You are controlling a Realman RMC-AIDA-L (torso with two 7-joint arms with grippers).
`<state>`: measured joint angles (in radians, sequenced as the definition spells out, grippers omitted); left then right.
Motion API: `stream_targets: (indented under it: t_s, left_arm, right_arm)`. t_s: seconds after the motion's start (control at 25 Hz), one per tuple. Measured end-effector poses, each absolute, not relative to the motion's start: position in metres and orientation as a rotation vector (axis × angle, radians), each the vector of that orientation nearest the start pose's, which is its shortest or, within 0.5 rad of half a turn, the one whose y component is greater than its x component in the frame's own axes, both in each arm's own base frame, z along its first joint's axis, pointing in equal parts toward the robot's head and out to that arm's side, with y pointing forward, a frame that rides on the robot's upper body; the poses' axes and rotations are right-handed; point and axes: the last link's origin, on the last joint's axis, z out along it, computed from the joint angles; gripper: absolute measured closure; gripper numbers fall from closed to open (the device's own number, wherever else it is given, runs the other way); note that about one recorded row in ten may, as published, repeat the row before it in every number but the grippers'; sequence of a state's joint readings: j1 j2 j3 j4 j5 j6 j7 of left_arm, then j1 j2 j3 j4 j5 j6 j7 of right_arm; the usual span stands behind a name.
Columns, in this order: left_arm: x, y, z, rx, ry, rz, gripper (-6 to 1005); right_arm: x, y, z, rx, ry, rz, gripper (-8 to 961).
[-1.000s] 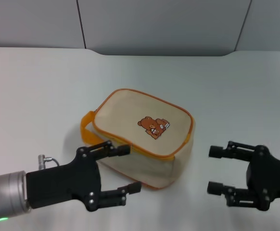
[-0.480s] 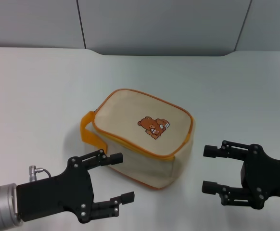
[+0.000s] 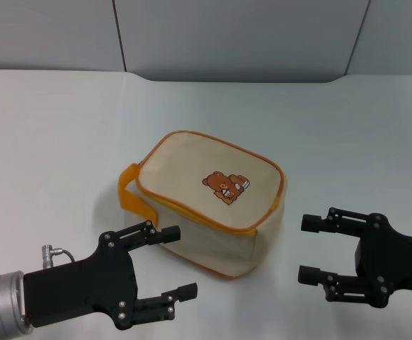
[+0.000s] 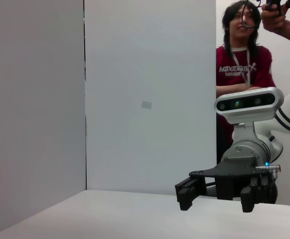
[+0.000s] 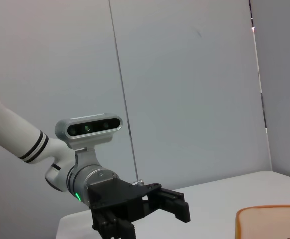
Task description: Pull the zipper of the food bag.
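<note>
Both tools, left tool [image 3: 170, 268] and right tool [image 3: 313, 248], hang spread apart beside the food bag [image 3: 212, 200] mid-desk [image 3: 50, 134], and with no zipper tab visible, either might grab the piping instead.

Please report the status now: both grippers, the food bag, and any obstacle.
Left gripper open, at food bag's near-left corner, not touching. Right gripper open, beside bag's right side, apart. Bag flat on the table, bear face up; zipper pull tab not visible. Nothing in the way.
</note>
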<state>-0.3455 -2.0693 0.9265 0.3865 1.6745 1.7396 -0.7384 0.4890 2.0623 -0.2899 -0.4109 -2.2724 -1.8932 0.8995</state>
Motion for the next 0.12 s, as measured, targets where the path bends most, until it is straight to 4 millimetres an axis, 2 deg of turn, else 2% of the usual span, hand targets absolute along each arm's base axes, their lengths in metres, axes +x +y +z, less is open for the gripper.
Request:
stream_targets:
  t_s: [0.12]
  left_arm:
    - [-0.2790, 0.2380, -0.0365, -2.701, -0.144, -1.044, 216]
  right_arm:
    - [0.2804, 0.2578, -0.0071, -2.766, 0.306, 1.043, 210]
